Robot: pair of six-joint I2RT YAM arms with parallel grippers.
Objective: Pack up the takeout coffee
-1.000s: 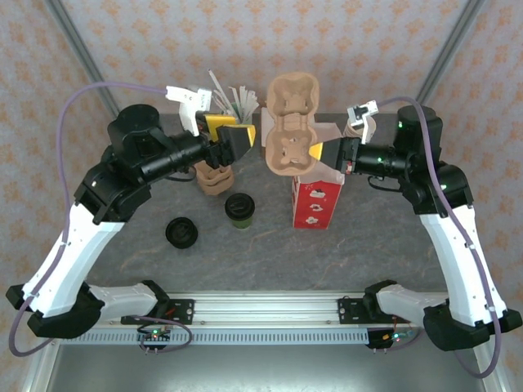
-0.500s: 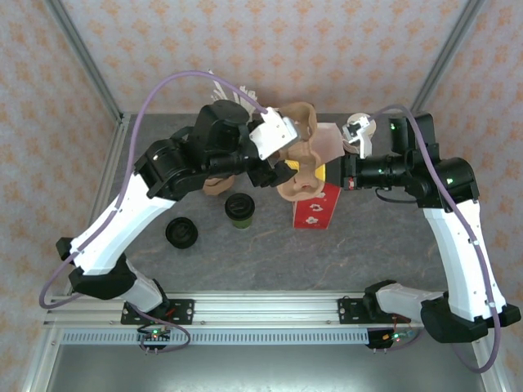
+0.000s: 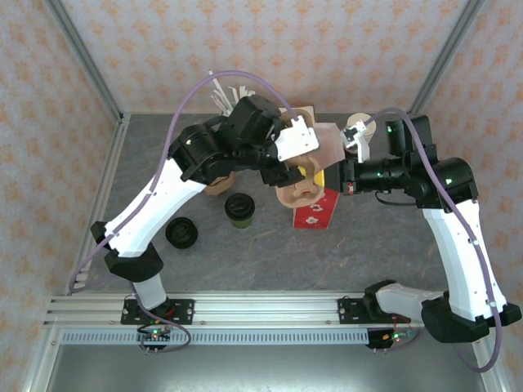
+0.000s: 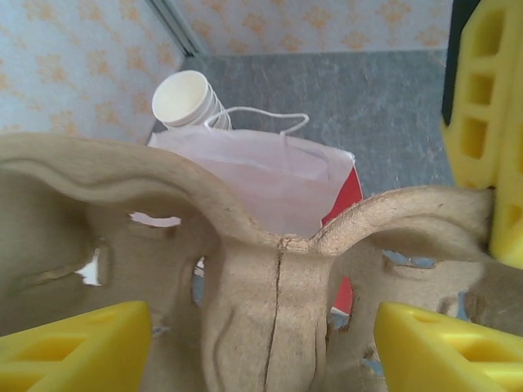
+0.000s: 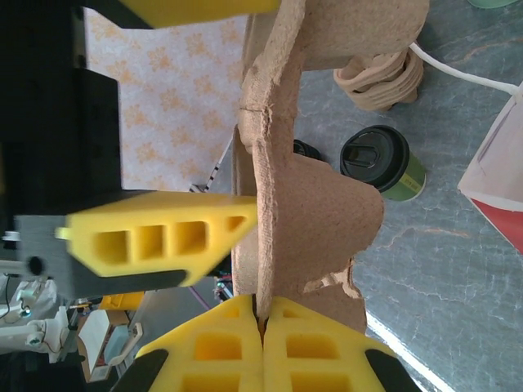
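Top external view, left to right: one black round lid (image 3: 181,233) lies flat on the grey table (image 3: 270,253). Just beside it to the right stands the one takeout coffee (image 3: 239,210), upright, lid on, outside the bag. Behind it is one stack of brown moulded cardboard pieces. At centre, one moulded cardboard cup carrier (image 5: 319,212) hangs above the one red-and-white paper bag (image 3: 315,214), whose top is open. The left gripper (image 4: 263,314) has its fingers spread wide, one on either side of the carrier's middle ridge. The right gripper (image 5: 263,314) has its fingers pressed together, pinching the carrier's edge.
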